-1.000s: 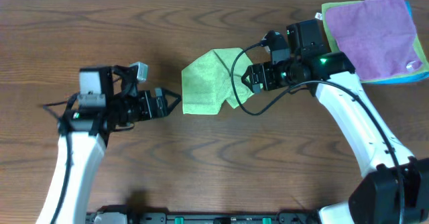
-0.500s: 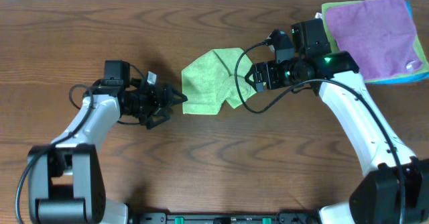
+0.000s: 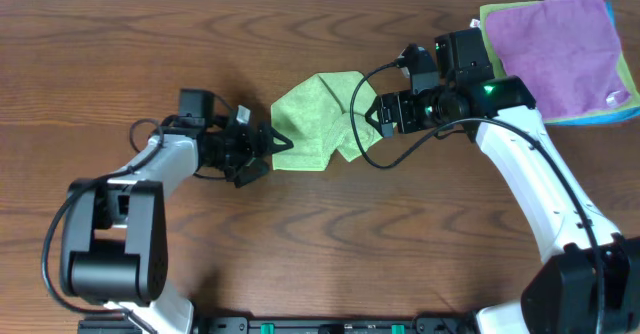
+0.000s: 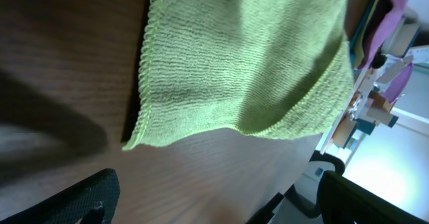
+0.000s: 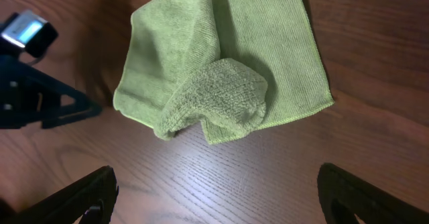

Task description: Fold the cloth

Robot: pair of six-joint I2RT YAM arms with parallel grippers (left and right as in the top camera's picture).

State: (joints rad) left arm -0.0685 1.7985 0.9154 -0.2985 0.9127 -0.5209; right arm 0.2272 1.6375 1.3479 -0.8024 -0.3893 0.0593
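1. My left claw [image 3: 268, 144] is released. In its wrist view the two fingers [image 4: 77, 197] stand wide apart at the lower corners, with only bare counter [image 3: 150, 44] between them.
2. My right claw [image 3: 368, 117] is also released. Its fingers [image 5: 77, 197] are spread just as wide and nothing is held between them.
3. The green cloth [image 3: 315, 119] lies on the wooden counter between my two claws. It is partly folded and not flat.
4. Seen from the left claw, one corner of the green cloth lies just ahead of the fingertips. A stitched edge runs away from that corner. The wrist view shows a narrow strip of counter between the corner and the nearer finger, so I record no contact.
5. Seen from the right claw, a bunched fold [image 5: 221, 96] sits rolled over on top of the flatter layer, directly ahead of the open fingers. It is near them but apart from them, and the flat layer extends beyond it on both sides.
6. In the right wrist view, my left claw appears on the far side of the green cloth, pointing at its edge.
7. A purple cloth [image 3: 560, 39] lies behind my right claw, beyond the wrist, and well apart from the green cloth. It tops a stack whose blue and yellow-green edges show beneath it.
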